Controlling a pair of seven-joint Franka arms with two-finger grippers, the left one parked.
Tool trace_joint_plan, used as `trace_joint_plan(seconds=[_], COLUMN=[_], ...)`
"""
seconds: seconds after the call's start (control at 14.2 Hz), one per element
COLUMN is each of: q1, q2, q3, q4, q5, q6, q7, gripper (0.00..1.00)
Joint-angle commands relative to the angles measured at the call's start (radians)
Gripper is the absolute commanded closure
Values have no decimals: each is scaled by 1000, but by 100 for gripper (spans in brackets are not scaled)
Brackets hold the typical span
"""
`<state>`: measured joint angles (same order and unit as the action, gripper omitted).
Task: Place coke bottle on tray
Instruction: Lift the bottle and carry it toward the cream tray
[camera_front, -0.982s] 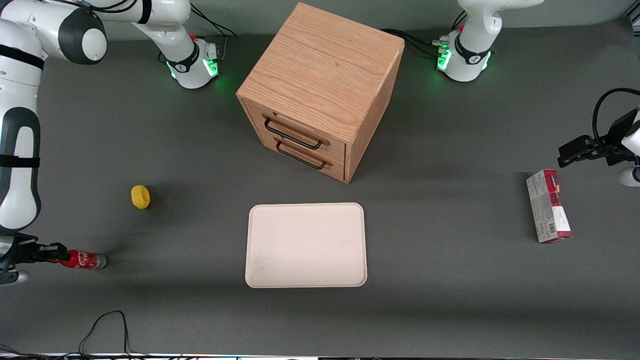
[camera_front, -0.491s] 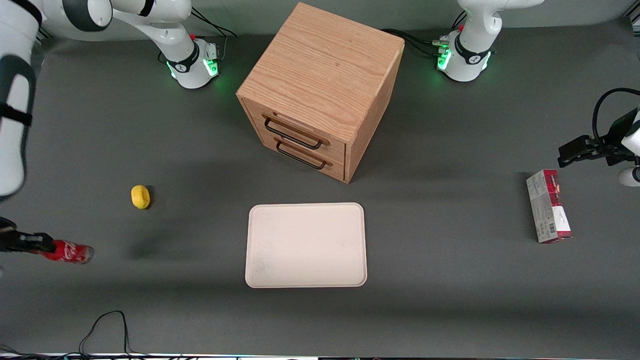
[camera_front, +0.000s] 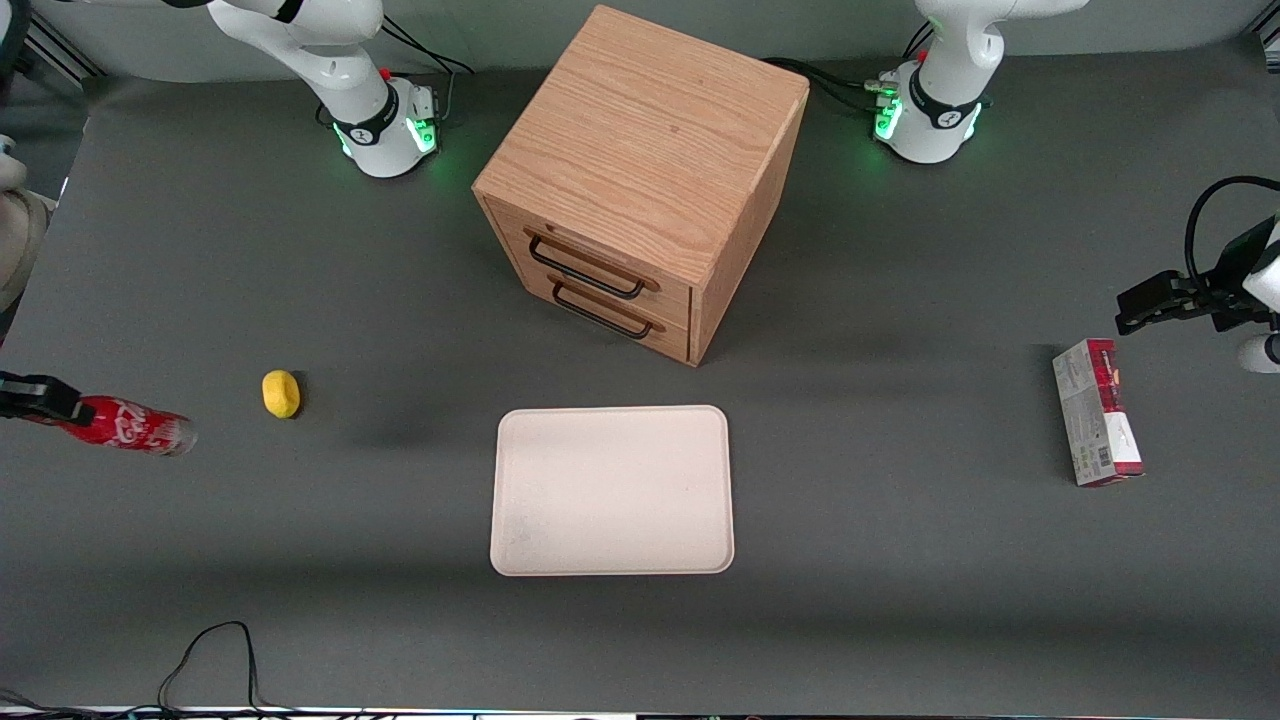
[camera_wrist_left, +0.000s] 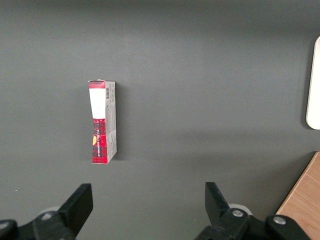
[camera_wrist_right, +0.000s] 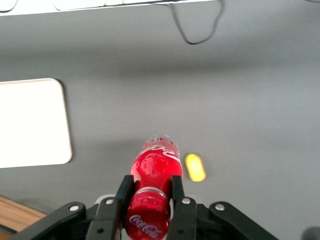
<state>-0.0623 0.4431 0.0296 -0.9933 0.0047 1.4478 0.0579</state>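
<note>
The coke bottle (camera_front: 128, 428) is red with white script, a red cap and a clear base. It hangs lifted above the table at the working arm's end, hanging nearly upright, base down. My gripper (camera_front: 45, 404) is shut on its neck near the cap. In the right wrist view the bottle (camera_wrist_right: 156, 167) sits between the two black fingers (camera_wrist_right: 125, 189), cap toward the camera. The cream-white tray (camera_front: 612, 490) lies flat in front of the wooden cabinet, nearer the front camera, and shows in the right wrist view (camera_wrist_right: 31, 122).
A wooden drawer cabinet (camera_front: 640, 175) stands at the table's middle. A small yellow object (camera_front: 281, 393) lies on the table beside the bottle. A red-and-white carton box (camera_front: 1097, 411) lies toward the parked arm's end. A black cable (camera_front: 205, 660) loops at the front edge.
My gripper has lifted the bottle off the table and carried it upward in the front view, away from the front camera. The arm's upper links have swung out of view.
</note>
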Motion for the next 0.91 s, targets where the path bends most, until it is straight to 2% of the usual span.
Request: trace_joint_plan(seconds=[0.0,0.14,0.28,0.42,0.84], q1=[1,4,42,108,266], q2=[9,13,25,55,178], q3=[148,235,288,294,282], q4=[33,31,19,5,-24], q5=[-44,-80,-116,-152,-225], q6=[3,45,87,156,321], q7=[190,279,345,433,507], gripper=[100,100,100,100,100])
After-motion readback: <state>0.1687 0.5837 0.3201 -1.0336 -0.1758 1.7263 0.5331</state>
